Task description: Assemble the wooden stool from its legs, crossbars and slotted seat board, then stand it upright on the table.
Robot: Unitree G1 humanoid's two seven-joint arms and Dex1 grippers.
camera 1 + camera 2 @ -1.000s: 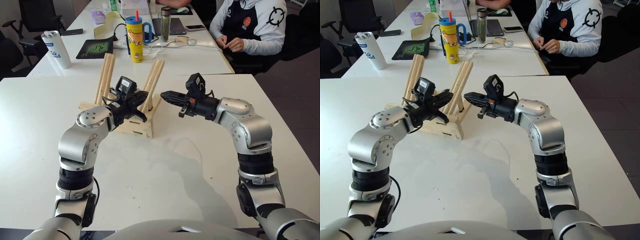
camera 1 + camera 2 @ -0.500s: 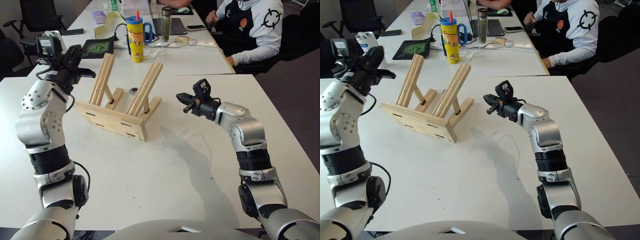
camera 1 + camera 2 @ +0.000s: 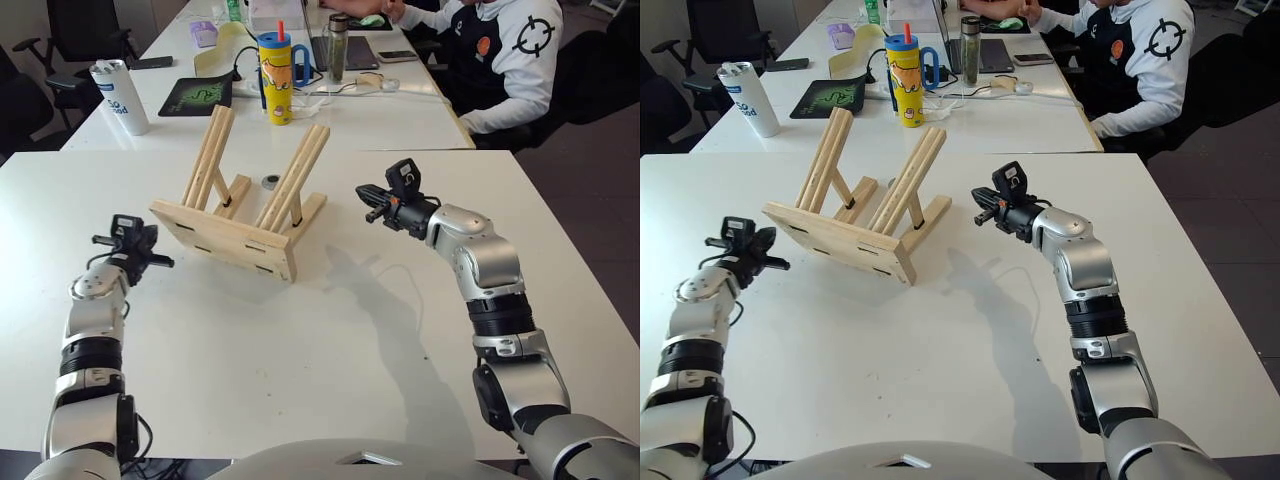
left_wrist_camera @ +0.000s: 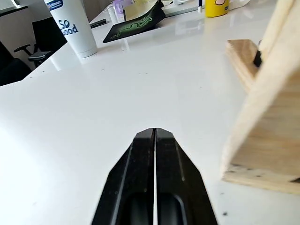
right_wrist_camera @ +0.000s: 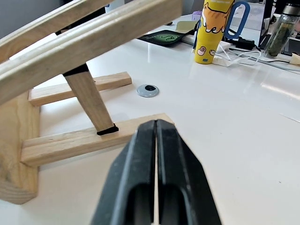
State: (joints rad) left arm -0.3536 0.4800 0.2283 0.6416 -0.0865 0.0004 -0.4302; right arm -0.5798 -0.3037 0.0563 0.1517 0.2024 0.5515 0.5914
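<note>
The wooden stool lies tipped on the table, its slotted seat board [image 3: 225,238] on edge and its legs [image 3: 300,175] slanting up and away. Crossbars [image 5: 89,138] rest on the table behind the board. My left gripper [image 3: 160,262] is shut and empty, low over the table just left of the seat board's corner [image 4: 262,140]. On the stool's right side my right gripper [image 3: 364,192] is shut and empty, a short gap from the nearest leg, pointing at it. Both wrist views show the fingers [image 4: 140,154] pressed together.
A round grommet [image 3: 270,182] sits in the table behind the stool. The far table holds a white tumbler [image 3: 118,97], a green mat [image 3: 195,95], a yellow cup [image 3: 277,65] and a bottle [image 3: 336,47]. Bare table lies in front of the stool.
My left arm left the stool, swung up to the far left, then dropped low beside the seat board. My right gripper drew back to the right. The stool stays tipped.
</note>
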